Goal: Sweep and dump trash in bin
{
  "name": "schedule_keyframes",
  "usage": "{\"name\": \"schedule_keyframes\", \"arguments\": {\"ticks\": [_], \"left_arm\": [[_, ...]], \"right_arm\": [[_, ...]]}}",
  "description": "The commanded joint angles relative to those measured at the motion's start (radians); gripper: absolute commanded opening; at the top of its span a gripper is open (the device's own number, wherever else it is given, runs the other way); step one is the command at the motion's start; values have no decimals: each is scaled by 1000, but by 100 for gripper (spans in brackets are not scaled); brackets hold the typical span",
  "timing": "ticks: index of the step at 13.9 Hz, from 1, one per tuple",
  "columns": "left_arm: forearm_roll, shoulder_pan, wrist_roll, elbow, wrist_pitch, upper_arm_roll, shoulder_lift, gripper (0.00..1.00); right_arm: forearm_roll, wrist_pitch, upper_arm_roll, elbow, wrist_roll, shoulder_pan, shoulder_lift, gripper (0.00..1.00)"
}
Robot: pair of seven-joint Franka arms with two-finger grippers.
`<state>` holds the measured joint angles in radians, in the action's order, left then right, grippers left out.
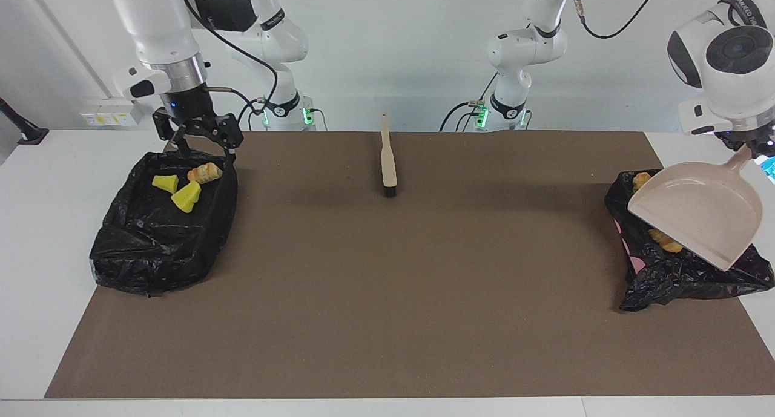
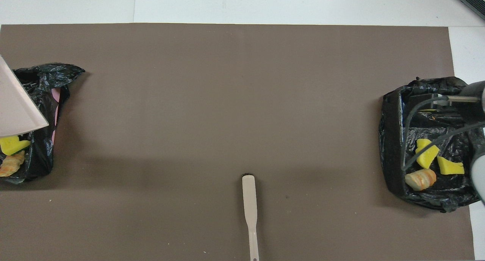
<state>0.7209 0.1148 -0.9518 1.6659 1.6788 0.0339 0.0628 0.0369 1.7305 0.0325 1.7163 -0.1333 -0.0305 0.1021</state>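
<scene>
The dustpan (image 1: 702, 214) hides most trash (image 1: 665, 240) in that bin (image 1: 684, 275).

Brown mat (image 1: 387, 272) open, only the hand brush (image 1: 388, 163) midway near the robots.
</scene>
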Motion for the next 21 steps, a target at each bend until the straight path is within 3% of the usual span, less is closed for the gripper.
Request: {"name": "schedule_keyframes", "arguments": {"ticks": [1, 3, 6, 8, 14, 16, 21], "left_arm": [[-117, -61, 187, 26, -63, -16, -34, 0], [-237, -104, 334, 26, -93, -16, -37, 0], [-348, -181, 540, 26, -117, -16, -40, 0], [-437, -222, 683, 28, -116, -16, -40, 0], [-699, -380, 1072, 23, -93, -16, -41, 0], [-712, -452, 1171, 6, -73, -16, -38, 0], [-771, -578, 1338, 5, -16, 1, -40, 0]], "right_arm": [[23, -174, -23, -96, 38, 9, 2, 100], [5, -239, -38, -75, 32, 9, 54, 100], [-3, -165, -147, -49, 37, 117, 57, 100], [-11, -155, -166, -52, 40, 119, 53, 100], [-19, -198, -108, -90, 81, 69, 30, 100], [-20, -197, -71, -87, 81, 32, 33, 100], [-20, -206, -71, -87, 81, 41, 34, 100]]}}
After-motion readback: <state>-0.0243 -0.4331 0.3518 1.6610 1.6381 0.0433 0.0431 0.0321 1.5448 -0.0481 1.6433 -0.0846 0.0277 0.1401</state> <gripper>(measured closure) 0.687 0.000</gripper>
